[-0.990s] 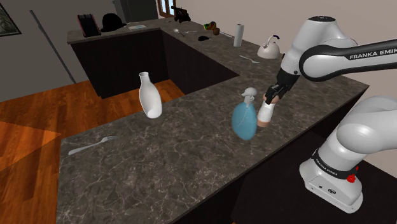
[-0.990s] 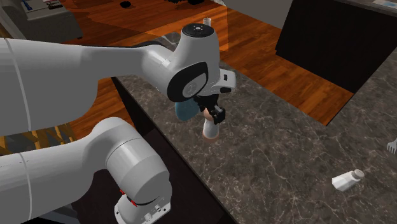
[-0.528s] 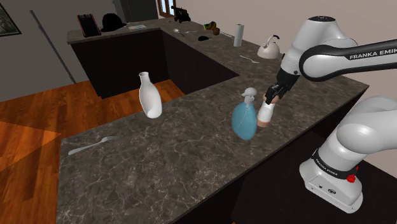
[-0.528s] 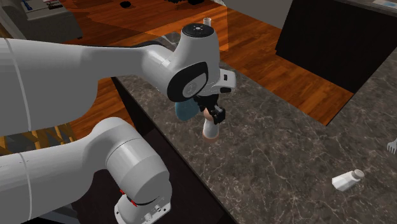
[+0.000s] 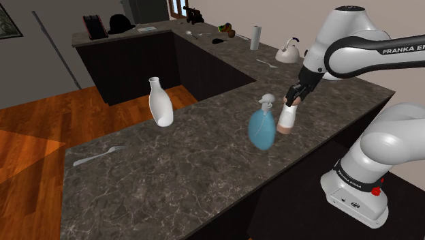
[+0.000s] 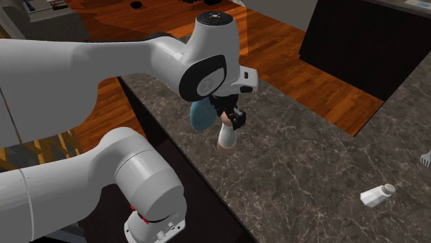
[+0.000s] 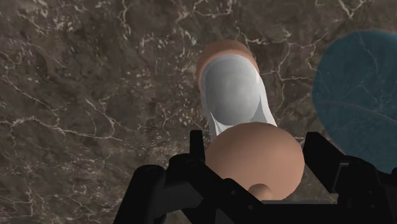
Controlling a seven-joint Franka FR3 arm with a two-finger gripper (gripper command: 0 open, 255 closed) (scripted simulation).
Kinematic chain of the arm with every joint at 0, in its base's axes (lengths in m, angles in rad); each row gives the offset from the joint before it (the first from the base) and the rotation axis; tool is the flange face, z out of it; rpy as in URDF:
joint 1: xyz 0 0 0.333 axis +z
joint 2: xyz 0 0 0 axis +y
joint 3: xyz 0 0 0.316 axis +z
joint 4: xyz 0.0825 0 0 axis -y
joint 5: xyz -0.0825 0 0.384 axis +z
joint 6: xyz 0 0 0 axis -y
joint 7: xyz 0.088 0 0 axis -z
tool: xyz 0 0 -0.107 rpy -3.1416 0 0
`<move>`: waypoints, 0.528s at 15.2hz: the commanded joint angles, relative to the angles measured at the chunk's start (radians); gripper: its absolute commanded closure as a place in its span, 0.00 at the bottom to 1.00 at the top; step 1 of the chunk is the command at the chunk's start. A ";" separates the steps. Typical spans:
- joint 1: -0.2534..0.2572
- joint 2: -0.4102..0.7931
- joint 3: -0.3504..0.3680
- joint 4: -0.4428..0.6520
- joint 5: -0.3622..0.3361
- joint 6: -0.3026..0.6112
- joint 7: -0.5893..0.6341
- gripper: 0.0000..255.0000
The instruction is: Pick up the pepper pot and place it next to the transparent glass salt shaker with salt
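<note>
The pepper pot [image 5: 287,121] has a white body with a tan cap and base. It stands upright near the counter's edge by the arm. My gripper [image 5: 294,97] is shut on its tan cap from above, and the same grasp shows in the second exterior view, gripper [image 6: 232,119] over pot [image 6: 226,136]. In the wrist view the fingers clasp the cap on both sides, gripper [image 7: 256,151], with the pot's white body [image 7: 234,95] below. I cannot tell whether the base touches the counter. The salt shaker [image 6: 377,195] stands upright far along the counter.
A blue spray bottle [image 5: 262,127] stands right beside the pot, also blue bottle [image 7: 359,95]. A white vase [image 5: 161,102] and a fork [image 5: 99,157] lie farther along the dark marble counter [image 5: 197,163]. A kettle [image 5: 288,51] sits on the far counter.
The arm's wrist has risen and the gripper has moved up a little with the pepper pot in it. The bottle, vase and shaker have not moved.
</note>
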State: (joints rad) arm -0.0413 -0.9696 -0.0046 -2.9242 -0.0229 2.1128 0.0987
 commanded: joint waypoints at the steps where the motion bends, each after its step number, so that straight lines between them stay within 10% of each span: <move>1: 0.000 -0.006 0.000 0.022 0.000 -0.028 0.000 1.00; 8: 0.001 -0.021 0.001 0.110 0.002 -0.131 -0.002 1.00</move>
State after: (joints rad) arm -0.0400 -0.9864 -0.0034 -2.8247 -0.0208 1.9963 0.0977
